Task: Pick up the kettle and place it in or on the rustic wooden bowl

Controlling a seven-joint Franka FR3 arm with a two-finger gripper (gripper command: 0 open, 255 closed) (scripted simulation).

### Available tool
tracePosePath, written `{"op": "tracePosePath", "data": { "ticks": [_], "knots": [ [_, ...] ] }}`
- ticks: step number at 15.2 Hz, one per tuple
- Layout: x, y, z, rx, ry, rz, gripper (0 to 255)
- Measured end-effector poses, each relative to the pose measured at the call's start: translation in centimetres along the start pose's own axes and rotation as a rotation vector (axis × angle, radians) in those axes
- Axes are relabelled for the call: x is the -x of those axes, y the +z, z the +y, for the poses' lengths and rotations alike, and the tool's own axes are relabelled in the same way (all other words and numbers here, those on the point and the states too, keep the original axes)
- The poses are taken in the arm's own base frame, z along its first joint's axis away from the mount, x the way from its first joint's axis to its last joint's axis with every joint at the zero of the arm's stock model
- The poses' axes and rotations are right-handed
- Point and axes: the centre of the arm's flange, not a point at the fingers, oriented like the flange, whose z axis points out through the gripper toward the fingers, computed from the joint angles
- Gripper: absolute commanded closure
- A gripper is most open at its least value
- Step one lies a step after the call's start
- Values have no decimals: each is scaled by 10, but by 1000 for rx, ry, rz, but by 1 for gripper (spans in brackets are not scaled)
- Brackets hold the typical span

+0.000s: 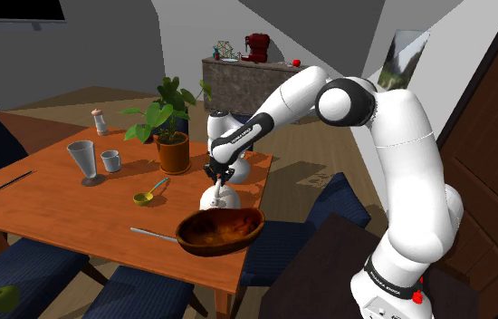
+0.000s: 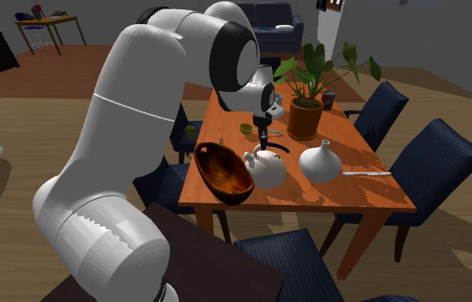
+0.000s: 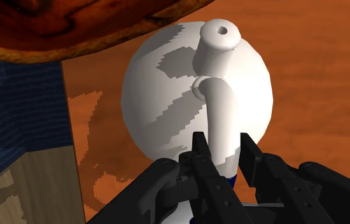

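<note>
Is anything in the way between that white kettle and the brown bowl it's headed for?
Nothing visible. The kettle stands right beside the wooden bowl, and the tool clasps its handle.

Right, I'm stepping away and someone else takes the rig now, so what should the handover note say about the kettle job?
The end effector is shut on the handle of the white kettle, coming down from above.
The kettle sits on the table near its edge, right beside the brown wooden bowl. It does not look lifted yet.
The bowl is empty.
Done: approach and grasp.
Left: lift the kettle, carry it over the bowl, set it in and let go.
</note>
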Motion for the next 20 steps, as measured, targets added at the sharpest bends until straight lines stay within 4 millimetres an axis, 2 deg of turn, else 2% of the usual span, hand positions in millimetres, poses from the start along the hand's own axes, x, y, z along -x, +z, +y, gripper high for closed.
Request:
{"op": "tracePosePath", "data": {
  "ticks": [4,20],
  "knots": [
    [-2,-10,0,2,0,-1,255],
    [-11,-93,-4,1,0,-1,255]
  ]
}}
